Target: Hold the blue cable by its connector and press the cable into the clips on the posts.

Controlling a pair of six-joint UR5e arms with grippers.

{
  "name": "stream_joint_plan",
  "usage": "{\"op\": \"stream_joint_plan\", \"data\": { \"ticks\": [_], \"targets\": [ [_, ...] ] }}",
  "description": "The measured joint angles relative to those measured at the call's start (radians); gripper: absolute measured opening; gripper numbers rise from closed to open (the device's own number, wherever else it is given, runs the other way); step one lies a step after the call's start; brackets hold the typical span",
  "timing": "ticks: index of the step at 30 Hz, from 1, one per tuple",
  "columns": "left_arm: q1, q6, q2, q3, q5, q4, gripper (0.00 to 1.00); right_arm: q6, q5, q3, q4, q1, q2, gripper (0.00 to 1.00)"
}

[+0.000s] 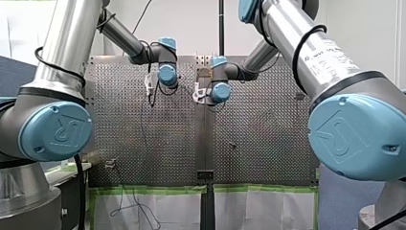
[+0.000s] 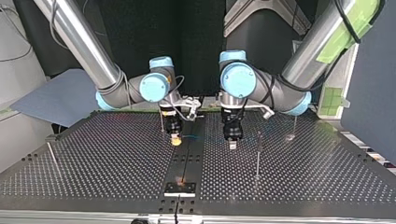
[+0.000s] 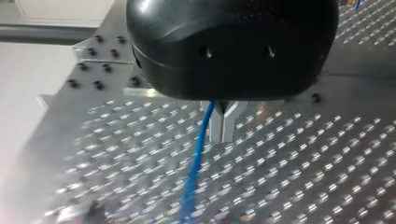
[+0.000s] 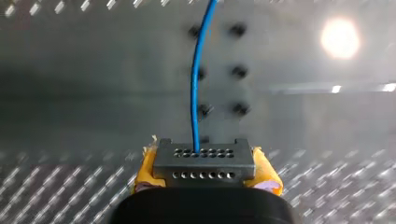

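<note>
The only mark I can read is the "UR" logo. In the front view it stands raised on my big blue left-arm cap (image 1: 56, 130), at about 9 o'clock, its letters tilted. The same logo, fainter and set in a rounded square, sits on my blue right-arm cap (image 1: 352, 136) at about 3 o'clock. On the silver tube (image 1: 287, 26) of my right arm, at about 2 o'clock, a pale label (image 1: 330, 53) carries a line of small dark print, too small to read. In the top view I cannot make out any mark on the smaller blue caps (image 2: 154, 87).
</note>
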Motion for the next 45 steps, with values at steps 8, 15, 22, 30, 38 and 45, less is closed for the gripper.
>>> {"op": "stream_joint_plan", "data": {
  "ticks": [8, 15, 22, 30, 38, 45],
  "targets": [
    [-0.041, -0.007, -0.071, 0.000, -0.024, 0.008, 0.00, 0.001, 0.020, 0.076, -0.016, -0.028, -0.005, 0.00],
    [-0.078, -0.005, -0.133, 0.000, -0.042, 0.008, 0.00, 0.006, 0.022, 0.143, -0.064, -0.051, -0.038, 0.00],
    [-0.135, -0.017, -0.153, 0.000, -0.077, 0.029, 0.00, 0.020, 0.018, 0.206, -0.127, -0.072, -0.096, 0.00],
    [-0.186, -0.023, -0.183, -0.001, -0.097, 0.039, 0.00, -0.005, 0.024, 0.287, -0.203, -0.077, -0.113, 0.00],
    [-0.219, -0.027, -0.222, -0.001, -0.117, 0.064, 0.00, -0.004, 0.023, 0.368, -0.277, -0.096, -0.113, 0.00],
    [-0.250, -0.031, -0.279, -0.001, -0.137, 0.094, 0.00, -0.005, 0.021, 0.431, -0.323, -0.112, -0.113, 0.00]
  ]
}}
